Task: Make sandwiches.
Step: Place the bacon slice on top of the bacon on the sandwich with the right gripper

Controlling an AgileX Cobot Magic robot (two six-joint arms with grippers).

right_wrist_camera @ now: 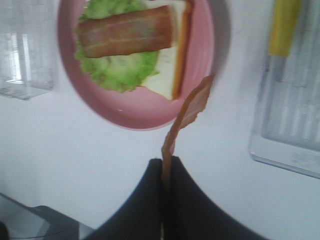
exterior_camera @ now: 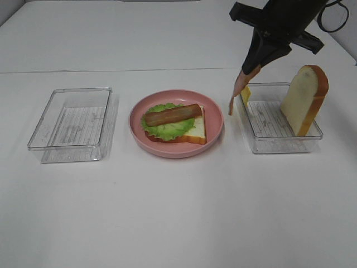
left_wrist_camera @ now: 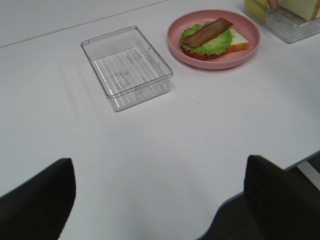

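On the white table [exterior_camera: 178, 212] we see three containers in a row. The left tray [exterior_camera: 72, 153] is clear, hard plastic, rectangular, with a ribbed floor showing through. In the middle sits a round, pink, matte plate [exterior_camera: 174, 152] holding the part-built sandwich [exterior_camera: 173, 125]: a square of white bread [exterior_camera: 195, 129] with an orange-brown crust lies flat, ruffled green lettuce [exterior_camera: 164, 131] lies on it, and a long brown-red bacon [exterior_camera: 173, 115] strip lies across the lettuce. The right tray [exterior_camera: 279, 144], the same clear ribbed kind, holds a thick second slice [exterior_camera: 304, 100] standing on edge and leaning against its far right wall, and a flat yellow cheese [exterior_camera: 245, 95] square propped at its left end. Our right gripper [exterior_camera: 249, 70] hangs above that tray's left edge, jaws pinched together on the top of a thin, floppy ham [exterior_camera: 239, 89] slice that dangles and curls beside the tray, clear of the plate. Our left gripper [left_wrist_camera: 160, 200] hovers over the near table with its dark fingers [left_wrist_camera: 35, 200] spread wide, holding nothing.
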